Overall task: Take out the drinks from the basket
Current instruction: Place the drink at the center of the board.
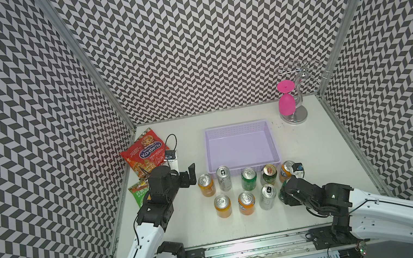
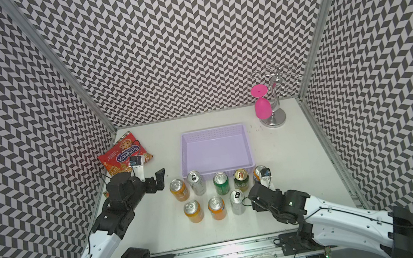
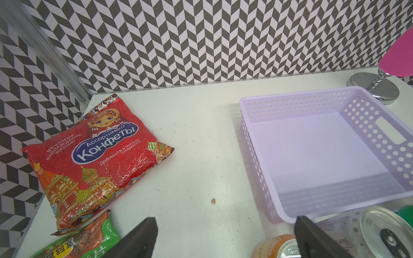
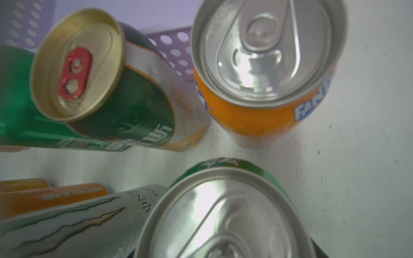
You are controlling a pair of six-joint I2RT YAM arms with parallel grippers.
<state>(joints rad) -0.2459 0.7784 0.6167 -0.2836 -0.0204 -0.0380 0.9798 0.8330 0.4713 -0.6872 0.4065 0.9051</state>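
Left tool (image 1: 190,178) hung released, jaws spread wide, with an orange can (image 1: 206,185) just beside its inner jaw. Right tool (image 1: 286,191) was clamped on an upright green can (image 4: 223,212); couldn't tell if that can touched the counter (image 1: 320,161). The other cans (image 1: 248,179) stood in two rows between the tools, outside the basket (image 1: 238,129), which sat just past them, farther from both tools. A red bag (image 1: 143,152) lay beyond the left tool.

Left arm (image 1: 144,241) and right arm (image 1: 379,202): white shells dotted with dark screw holes, black joint housings, thin black cables looping alongside; left claw (image 1: 190,178) matte black, flat-fingered.
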